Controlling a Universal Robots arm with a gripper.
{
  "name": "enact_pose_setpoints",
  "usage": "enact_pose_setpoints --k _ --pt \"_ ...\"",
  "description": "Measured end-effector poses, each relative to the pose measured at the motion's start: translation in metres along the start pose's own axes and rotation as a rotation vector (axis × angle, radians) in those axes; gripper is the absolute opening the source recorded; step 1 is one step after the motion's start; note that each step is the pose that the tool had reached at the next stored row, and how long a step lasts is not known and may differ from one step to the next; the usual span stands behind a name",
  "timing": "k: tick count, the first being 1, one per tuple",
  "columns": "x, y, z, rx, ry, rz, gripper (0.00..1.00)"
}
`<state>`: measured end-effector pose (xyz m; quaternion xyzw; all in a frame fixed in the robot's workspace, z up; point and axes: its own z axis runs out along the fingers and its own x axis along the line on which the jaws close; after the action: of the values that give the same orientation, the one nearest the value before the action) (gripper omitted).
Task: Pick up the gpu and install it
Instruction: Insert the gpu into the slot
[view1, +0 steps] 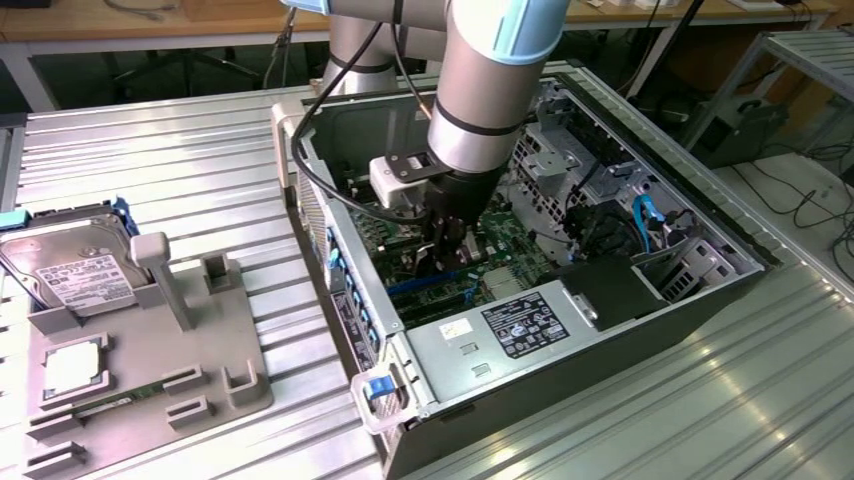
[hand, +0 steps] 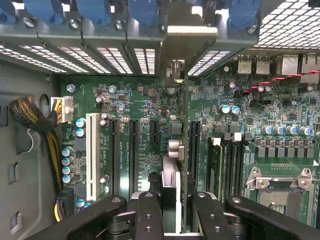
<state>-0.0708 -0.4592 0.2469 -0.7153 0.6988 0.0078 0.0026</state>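
Three spare parts sat on the grey tray (view1: 200, 335) at the exterior view's left when I checked: a hard drive (view1: 74, 265) standing at the far end, a square chip (view1: 74, 365) lying flat nearer the camera and a green memory stick beside it. All were well apart from the work.

Moving right, the open case (view1: 534, 425) lay on its side on the ribbed table (view1: 174, 170), and the arm (view1: 487, 80) reached down into it from above. Its gripper (hand: 176, 202) was deep inside, over the motherboard (hand: 135, 100). From the wrist camera I saw the black fingers (hand: 150, 215) closed on the gpu (hand: 185, 125), one on each side of the card. The gpu stood on edge, upright to the board, among the long black slots (hand: 134, 155) and beside a white slot (hand: 91, 155). Its bracket end (hand: 175, 70) reached up against the rear slot openings of the case, under the row of blue clips (hand: 95, 10). I could not tell whether its lower edge was seated in a slot or just above it.

Further right in the exterior view, the power supply (view1: 514, 325) with its dark label sat at the near end of the case. Blue cables (view1: 647, 225) ran along the far right wall. On the board past the gpu, the wrist camera also showed the memory slots (hand: 225, 165) and the bare processor socket (hand: 280, 192).
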Motion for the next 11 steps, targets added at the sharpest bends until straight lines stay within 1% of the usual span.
enact_pose_setpoints --k 11 --pt "-0.0012 -0.0007 0.0018 -0.0010 -0.0004 0.000 0.28"
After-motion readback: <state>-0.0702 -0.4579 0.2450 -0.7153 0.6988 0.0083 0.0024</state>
